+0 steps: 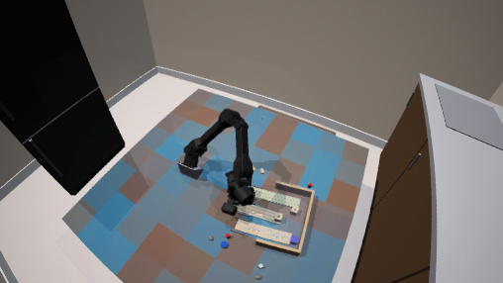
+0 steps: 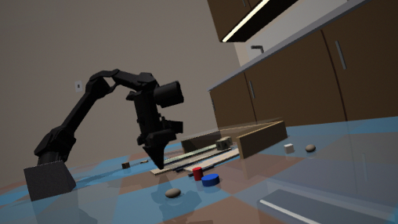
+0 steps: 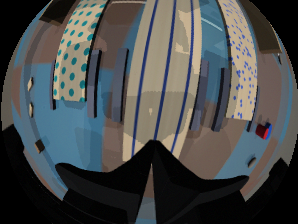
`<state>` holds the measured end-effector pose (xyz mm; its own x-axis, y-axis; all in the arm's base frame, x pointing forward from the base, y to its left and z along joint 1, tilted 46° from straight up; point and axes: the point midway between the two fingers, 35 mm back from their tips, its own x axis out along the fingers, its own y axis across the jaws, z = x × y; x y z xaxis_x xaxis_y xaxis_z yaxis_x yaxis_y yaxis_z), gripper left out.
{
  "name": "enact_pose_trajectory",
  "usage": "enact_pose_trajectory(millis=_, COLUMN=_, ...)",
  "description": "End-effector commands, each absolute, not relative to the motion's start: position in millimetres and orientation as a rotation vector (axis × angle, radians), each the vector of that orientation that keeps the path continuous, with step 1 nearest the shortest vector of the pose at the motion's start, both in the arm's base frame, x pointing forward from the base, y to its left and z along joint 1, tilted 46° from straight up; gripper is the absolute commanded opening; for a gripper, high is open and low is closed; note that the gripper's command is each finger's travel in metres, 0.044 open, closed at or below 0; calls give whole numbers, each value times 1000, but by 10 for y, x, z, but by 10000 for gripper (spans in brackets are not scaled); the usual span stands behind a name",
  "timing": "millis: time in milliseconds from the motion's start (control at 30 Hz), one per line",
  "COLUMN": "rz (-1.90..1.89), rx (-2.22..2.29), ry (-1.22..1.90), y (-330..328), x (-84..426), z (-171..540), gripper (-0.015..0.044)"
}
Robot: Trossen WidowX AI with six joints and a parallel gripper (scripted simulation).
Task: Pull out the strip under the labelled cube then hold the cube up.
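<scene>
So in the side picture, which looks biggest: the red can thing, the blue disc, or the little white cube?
1. Blue disc, widest.
2. Red cylinder, narrower but taller, so close.
3. White cube, smallest, though it sits farther back, which may shrink it.
</scene>
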<state>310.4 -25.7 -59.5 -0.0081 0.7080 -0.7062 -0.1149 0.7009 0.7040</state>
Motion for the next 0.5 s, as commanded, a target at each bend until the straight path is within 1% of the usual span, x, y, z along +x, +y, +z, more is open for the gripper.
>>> enact_pose_trajectory(millis=0, rz=706, rx=521, ry=1461, y=-233, x=2993, z=-628, gripper=0)
enact_pose_trajectory(millis=467, rz=706, rx=522, ry=1462, y=-260, x=2779, z=-650, gripper=0)
